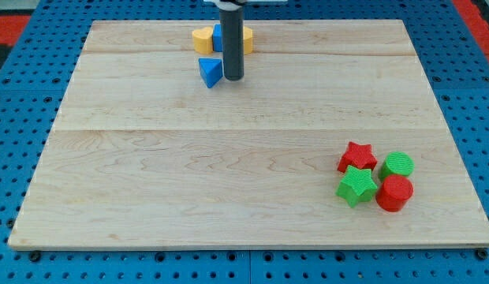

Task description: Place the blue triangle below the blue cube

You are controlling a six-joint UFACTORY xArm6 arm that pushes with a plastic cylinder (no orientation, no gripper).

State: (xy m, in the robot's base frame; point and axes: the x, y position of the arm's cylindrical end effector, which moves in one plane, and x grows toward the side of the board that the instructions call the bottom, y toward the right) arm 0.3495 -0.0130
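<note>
Robot rod standing beside a blue triangle near the top edge of a wooden counter.

The pale wooden counter (pixel 229 181) lies on a blue pegboard (pixel 24 118). A dark rod comes down from the view's top, and my tip (pixel 233 79) rests on the wood just to the view's right of the blue triangle (pixel 210 72), very close to it or touching; I cannot tell which. There is no claw on this arm, so nothing is held. Just above the triangle, partly hidden behind the rod, sits the blue cube (pixel 218 36), with a yellow block (pixel 202 39) on its left and another yellow block (pixel 247 39) on its right. Well apart, at the view's lower right, four blocks cluster together: a red star (pixel 356 156), a green cylinder (pixel 397 165), a green star (pixel 356 186) and a red cylinder (pixel 395 193).
</note>
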